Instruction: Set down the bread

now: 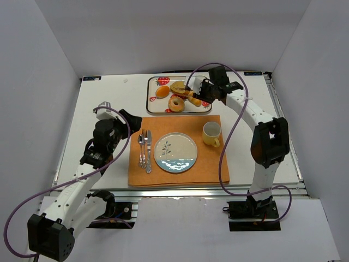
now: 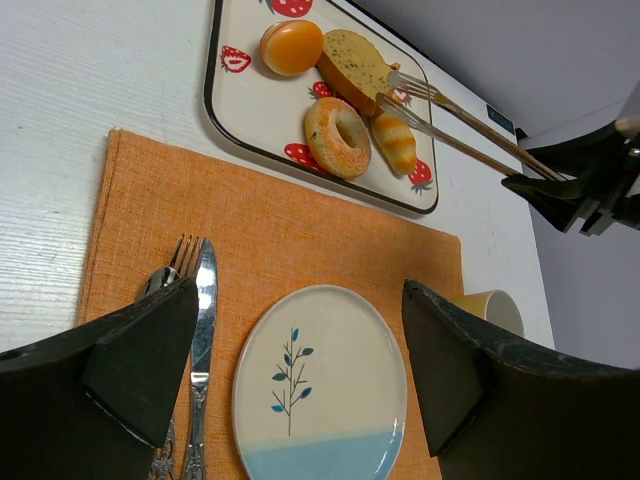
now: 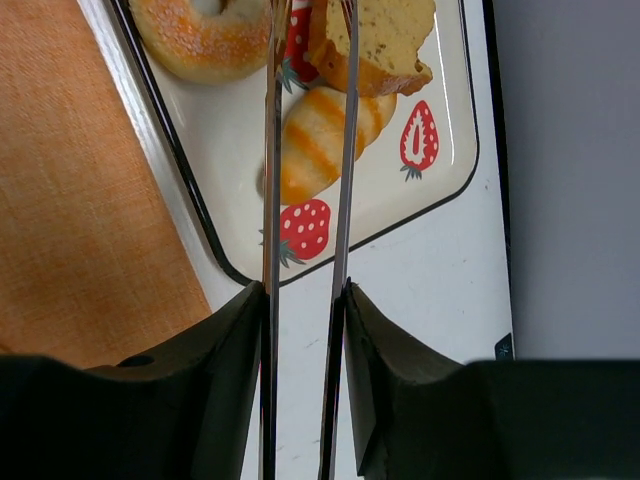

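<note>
We see a white table point(image 1: 103, 103), and two things lie flat on it: an orange woven placemat point(image 1: 212, 164) toward the near side and, just beyond it, a cream tray point(image 1: 188, 109) with a dark rim and strawberry prints. The tray's near edge runs along the placemat's far edge — touching or barely apart, we cannot tell.

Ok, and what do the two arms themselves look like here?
The left arm and right arm are white link shells with black joints and bases. A loose purple cable loops along each. The left end effector and right end effector are matte black, each with two broad wedge-shaped fingers.
</note>
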Controlling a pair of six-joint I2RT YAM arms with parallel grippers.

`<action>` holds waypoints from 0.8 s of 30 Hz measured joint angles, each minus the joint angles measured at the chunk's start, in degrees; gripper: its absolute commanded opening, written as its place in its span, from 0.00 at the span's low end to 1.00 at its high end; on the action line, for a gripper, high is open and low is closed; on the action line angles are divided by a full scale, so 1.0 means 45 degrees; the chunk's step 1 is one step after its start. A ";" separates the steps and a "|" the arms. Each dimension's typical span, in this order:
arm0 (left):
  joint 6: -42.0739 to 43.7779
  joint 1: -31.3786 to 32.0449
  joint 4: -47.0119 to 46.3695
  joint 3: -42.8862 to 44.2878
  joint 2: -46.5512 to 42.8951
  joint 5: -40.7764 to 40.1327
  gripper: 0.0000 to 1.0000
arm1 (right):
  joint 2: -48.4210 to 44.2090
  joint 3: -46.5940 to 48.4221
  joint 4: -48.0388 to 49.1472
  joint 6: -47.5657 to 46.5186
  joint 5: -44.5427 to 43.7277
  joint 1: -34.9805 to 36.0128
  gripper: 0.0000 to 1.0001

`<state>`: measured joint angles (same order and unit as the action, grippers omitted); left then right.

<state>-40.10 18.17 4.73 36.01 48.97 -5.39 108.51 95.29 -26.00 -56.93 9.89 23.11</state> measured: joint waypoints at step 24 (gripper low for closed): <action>-0.0010 0.0000 -0.0010 -0.0019 0.0000 -0.0005 0.92 | 0.1311 0.0068 0.0573 -0.1739 -0.1321 0.0058 0.43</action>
<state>-40.14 18.17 4.69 35.92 48.97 -5.41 114.41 95.59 -23.42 -64.75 3.95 23.38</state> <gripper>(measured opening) 0.914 0.428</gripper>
